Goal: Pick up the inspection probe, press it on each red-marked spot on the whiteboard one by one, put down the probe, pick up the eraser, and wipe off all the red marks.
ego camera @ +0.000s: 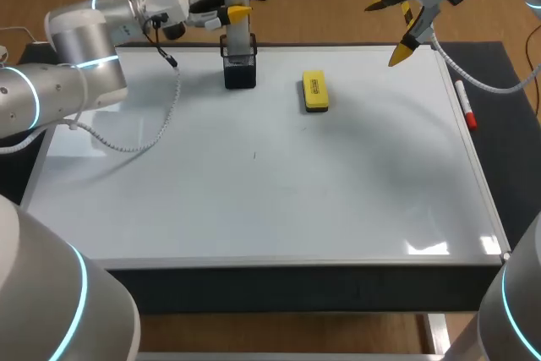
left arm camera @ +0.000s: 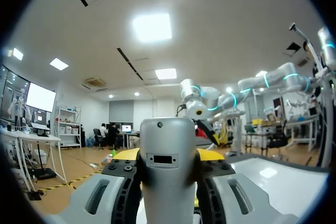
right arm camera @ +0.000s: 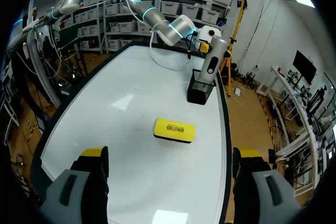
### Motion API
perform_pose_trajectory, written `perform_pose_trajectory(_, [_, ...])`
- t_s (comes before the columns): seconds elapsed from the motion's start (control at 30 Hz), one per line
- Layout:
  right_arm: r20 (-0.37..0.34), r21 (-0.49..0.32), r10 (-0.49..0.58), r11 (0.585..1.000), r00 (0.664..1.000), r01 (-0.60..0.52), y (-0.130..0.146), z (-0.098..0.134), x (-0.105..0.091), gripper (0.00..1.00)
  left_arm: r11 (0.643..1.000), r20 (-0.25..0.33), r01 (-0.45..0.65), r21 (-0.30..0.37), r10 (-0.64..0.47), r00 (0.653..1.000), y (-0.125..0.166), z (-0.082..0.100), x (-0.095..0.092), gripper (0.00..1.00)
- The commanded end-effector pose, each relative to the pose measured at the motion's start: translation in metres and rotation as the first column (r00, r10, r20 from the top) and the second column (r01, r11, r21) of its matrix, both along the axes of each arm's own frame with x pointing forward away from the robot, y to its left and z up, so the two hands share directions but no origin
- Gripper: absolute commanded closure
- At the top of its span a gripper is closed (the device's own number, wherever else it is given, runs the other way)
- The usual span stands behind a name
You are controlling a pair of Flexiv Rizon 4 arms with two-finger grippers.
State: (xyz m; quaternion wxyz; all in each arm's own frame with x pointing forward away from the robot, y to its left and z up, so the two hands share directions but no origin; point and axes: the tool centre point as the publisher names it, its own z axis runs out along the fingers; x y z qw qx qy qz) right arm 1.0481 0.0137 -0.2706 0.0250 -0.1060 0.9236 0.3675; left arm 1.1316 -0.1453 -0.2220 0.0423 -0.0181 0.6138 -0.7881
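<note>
Upper centre-left, the left gripper point(ego camera: 234, 6) clamps the likely stiff, slick inspection probe point(ego camera: 239, 40) near its top; the right gripper point(ego camera: 385, 33) is spread wide, empty.

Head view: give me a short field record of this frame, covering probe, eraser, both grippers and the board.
probe: inspection probe upright in black holder, far side of whiteboard
left gripper: shut on the probe's top
right gripper: open, holding nothing, near the board's far right corner
eraser: yellow, flat on the board, right of the holder, untouched
marker: at the board's right edge
red marks: none made out
</note>
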Motion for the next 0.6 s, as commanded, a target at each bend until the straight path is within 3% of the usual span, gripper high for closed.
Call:
perform_pose_trajectory(0.03, [-0.001, -0.005, 0.002, 1.0, 1.0, -0.002, 0.0, 0.001, 0.0, 0.0, 1.0, -0.007, 0.008, -0.006, -0.008, 1.0, 0.0, -0.008, 0.003, 1.0])
perform_pose_trajectory(0.6, [-0.001, -0.005, 0.002, 1.0, 1.0, -0.002, 0.0, 0.001, 0.0, 0.0, 1.0, -0.029, 0.024, 0.005, -0.024, 0.999, -0.003, -0.031, 0.002, 1.0])
